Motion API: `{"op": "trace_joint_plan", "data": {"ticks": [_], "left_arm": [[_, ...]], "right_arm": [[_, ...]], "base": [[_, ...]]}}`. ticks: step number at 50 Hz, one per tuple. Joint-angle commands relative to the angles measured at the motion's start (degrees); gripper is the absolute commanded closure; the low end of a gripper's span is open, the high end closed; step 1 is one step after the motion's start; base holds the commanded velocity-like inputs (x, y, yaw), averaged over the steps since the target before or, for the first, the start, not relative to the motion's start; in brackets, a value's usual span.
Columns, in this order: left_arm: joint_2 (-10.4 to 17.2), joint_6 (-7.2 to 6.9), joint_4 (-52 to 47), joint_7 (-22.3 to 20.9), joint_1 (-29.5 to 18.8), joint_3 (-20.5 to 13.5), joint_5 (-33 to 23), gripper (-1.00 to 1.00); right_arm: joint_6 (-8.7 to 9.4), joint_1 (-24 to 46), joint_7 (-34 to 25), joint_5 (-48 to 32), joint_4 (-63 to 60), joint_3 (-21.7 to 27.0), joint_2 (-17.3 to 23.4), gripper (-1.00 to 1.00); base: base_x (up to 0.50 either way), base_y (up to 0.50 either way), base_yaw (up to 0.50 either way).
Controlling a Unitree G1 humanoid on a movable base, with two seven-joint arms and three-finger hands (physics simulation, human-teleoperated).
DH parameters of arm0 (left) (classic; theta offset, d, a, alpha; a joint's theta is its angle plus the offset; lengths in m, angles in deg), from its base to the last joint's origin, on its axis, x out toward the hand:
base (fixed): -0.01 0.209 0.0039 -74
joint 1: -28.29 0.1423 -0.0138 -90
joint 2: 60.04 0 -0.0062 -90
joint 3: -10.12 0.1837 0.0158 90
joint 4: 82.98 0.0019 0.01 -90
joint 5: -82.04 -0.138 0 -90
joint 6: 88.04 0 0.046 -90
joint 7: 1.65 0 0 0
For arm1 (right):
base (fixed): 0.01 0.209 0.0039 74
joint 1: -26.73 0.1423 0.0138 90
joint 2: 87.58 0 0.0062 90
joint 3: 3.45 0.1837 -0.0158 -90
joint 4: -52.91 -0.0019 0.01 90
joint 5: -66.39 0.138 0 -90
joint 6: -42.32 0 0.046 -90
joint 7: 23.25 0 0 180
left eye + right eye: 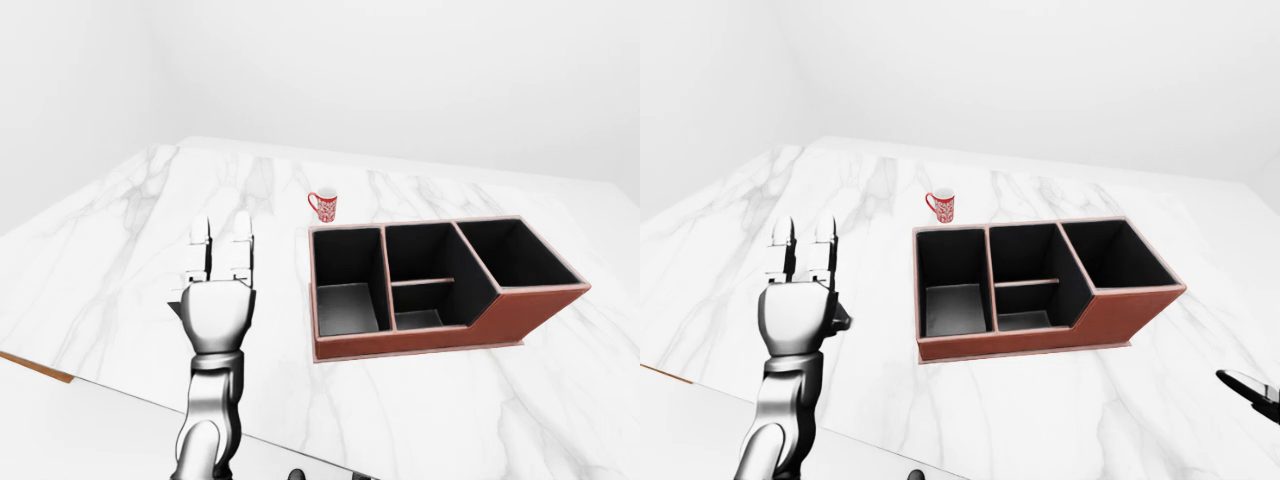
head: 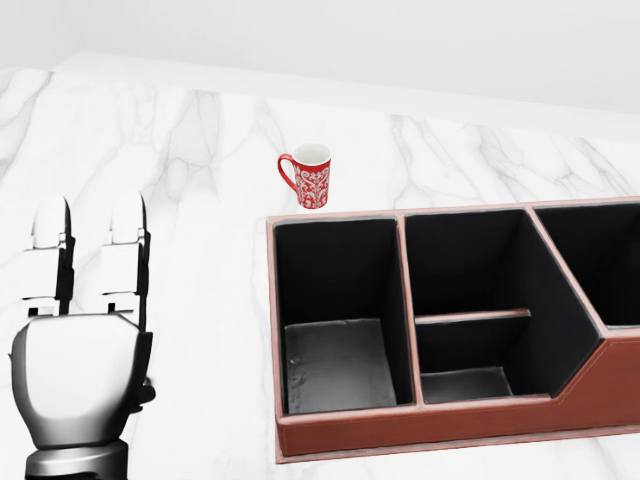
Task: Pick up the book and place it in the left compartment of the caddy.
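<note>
1. Left hand (image 2: 85, 330): raised over the marble counter (image 1: 120, 260), back toward the camera, fingers (image 2: 125, 255) straight and pointing up, spread open, holding nothing.
2. Caddy (image 2: 440, 425): to the hand's right, apart from it; its left compartment (image 2: 335, 310) is the one nearest the hand.
3. Mug (image 2: 310, 176): red and white, upright, up and right of the hand, just above the caddy's left corner.
4. Right hand (image 1: 1252, 392): only a dark tip shows at the right edge of the right-eye view; its opening cannot be told.
5. Book: on the counter, mostly hidden behind the left hand.
</note>
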Motion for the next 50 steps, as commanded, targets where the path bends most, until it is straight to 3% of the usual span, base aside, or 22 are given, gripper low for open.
{"op": "trace_joint_plan", "data": {"ticks": [1, 16, 32, 50], "left_arm": [[0.26, 0.0, 0.67, -2.36, 0.03, -1.21, 0.5, -1.0], [1.81, 0.0, 9.13, -4.12, -3.79, -3.91, 2.35, -1.0], [3.91, 0.0, 20.27, -0.31, -7.46, -5.43, 5.88, -1.0], [6.11, 0.0, 27.24, 2.39, -9.44, -6.42, 7.1, -1.0]], "right_arm": [[-0.81, -0.25, -0.97, -0.49, 0.01, -0.27, -0.28, -1.0], [-1.51, -0.1, -1.62, -0.87, 0.78, -0.75, -0.23, -1.0], [-3.04, 0.11, -2.07, -1.44, 2.11, -1.45, -0.1, -1.0], [-2.18, -0.24, -2.13, -1.74, 0.58, -0.82, -0.51, -1.0]], "base": [[0.0, 0.0, 0.0], [0.0, 0.0, 0.0], [0.0, 0.0, 0.0], [0.0, 0.0, 0.0]]}}
